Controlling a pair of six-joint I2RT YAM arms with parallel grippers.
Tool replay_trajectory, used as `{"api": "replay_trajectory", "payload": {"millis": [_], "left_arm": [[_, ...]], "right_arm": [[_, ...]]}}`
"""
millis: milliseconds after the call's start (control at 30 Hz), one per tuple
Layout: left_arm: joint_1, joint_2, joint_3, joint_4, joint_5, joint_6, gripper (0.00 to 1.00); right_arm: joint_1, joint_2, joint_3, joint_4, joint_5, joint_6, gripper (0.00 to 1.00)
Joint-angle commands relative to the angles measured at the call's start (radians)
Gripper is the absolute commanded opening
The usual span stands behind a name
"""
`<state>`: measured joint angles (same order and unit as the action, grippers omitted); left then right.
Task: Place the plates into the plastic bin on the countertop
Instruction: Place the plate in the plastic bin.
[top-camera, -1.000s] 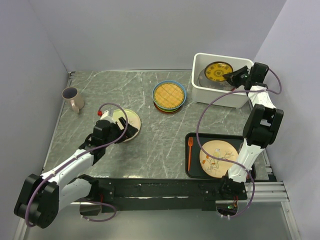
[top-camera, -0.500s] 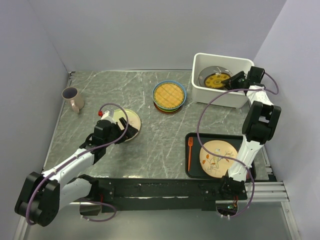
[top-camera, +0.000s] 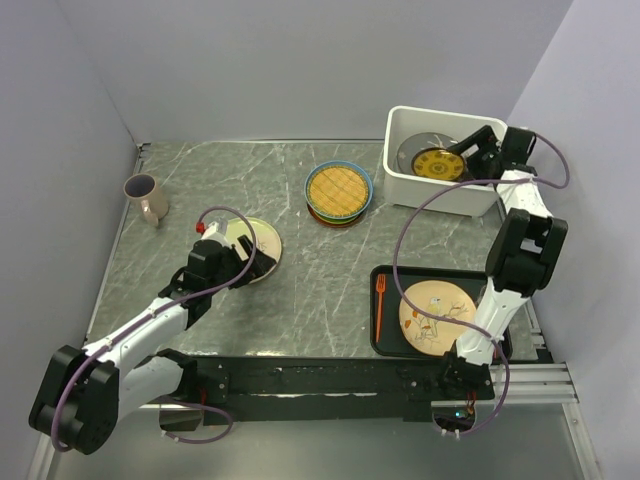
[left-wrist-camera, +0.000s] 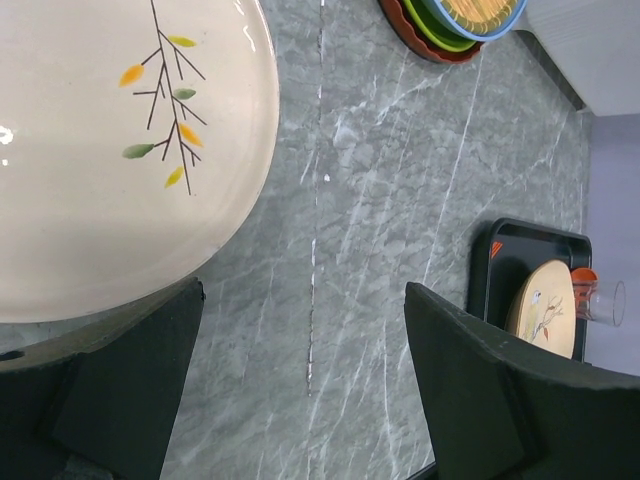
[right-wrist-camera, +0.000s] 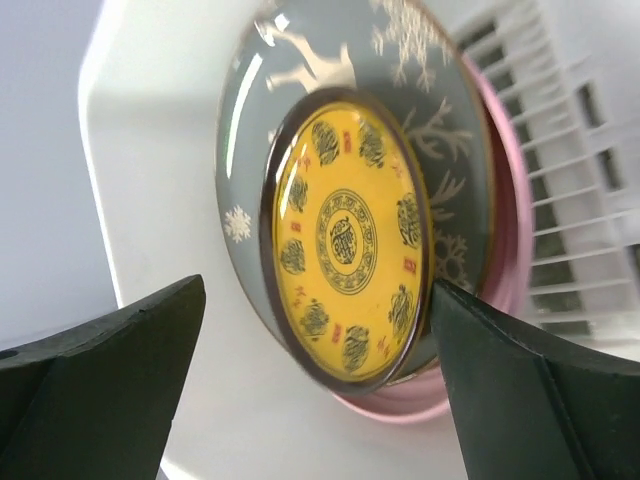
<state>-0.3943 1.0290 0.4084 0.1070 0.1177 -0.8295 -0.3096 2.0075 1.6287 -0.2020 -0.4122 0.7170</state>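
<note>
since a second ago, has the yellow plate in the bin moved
Yes. The yellow plate has shifted toward the near wall of the white bin and now lies flat on the grey deer plate.

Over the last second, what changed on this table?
The right gripper lowered the yellow plate from a tilt into the plastic bin, onto the grey deer plate, and let go; its jaws now stand open. The left gripper, leaf-sprig plate, plate stack, mug and tray stayed put.

The left arm lies low, left tool (top-camera: 238, 258) jaws spread; the right arm reaches far forward, right tool (top-camera: 468, 153) jaws apart.
</note>
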Motion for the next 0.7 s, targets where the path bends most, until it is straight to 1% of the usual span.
{"api": "replay_trajectory", "payload": {"millis": [0, 233, 300, 333, 500, 667], "left_arm": [[-0.005, -0.03, 0.04, 0.005, -0.021, -0.01, 0.87], [-0.003, -0.052, 0.066, -0.089, -0.113, -0.022, 0.87], [-0.002, -0.064, 0.076, -0.105, -0.115, -0.034, 0.88], [0.0, -0.069, 0.079, -0.142, -0.157, -0.037, 0.88], [0.018, -0.09, 0.09, -0.185, -0.19, -0.046, 0.89], [0.069, -0.087, 0.073, -0.204, -0.159, -0.06, 0.92]], "right_arm": [[0.021, -0.134, 0.002, -0.065, 0.151, -0.057, 1.0], [0.067, -0.279, -0.079, -0.016, 0.28, -0.09, 1.0], [0.078, -0.314, -0.093, -0.001, 0.28, -0.093, 1.0], [0.09, -0.323, -0.098, 0.0, 0.279, -0.094, 1.0], [0.139, -0.384, -0.136, 0.018, 0.265, -0.099, 1.0], [0.216, -0.449, -0.177, 0.027, 0.245, -0.103, 1.0]]}}
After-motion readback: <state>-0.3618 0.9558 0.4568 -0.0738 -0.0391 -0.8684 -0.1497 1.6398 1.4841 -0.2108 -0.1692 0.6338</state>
